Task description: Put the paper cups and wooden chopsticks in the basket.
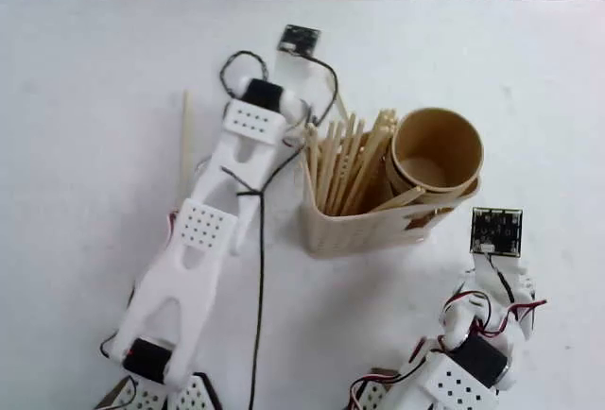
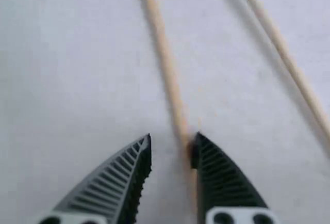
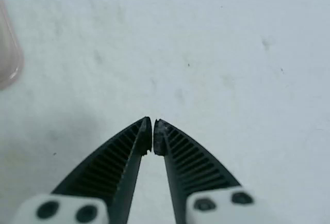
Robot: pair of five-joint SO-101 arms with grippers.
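Well, on the white worktop (image 1: 85, 60) the basket (image 1: 373, 230) sits off to one side of my left claw (image 2: 172, 141), with the nested paper cups (image 1: 440, 160) and a bundle of sticks (image 1: 342, 166) inside it. What worries me is the loose chopstick (image 2: 164, 59). The left claw is spread, and the stick lies hard against the inner face of one finger instead of centred in the gap. If I close from here, I judge that finger could shove or roll it out, or pinch only its end so it swings on the lift. A second chopstick (image 2: 281, 46) lies farther out beyond that same finger and could get knocked. My right claw (image 3: 153, 127) is clenched on nothing, over bare worktop.
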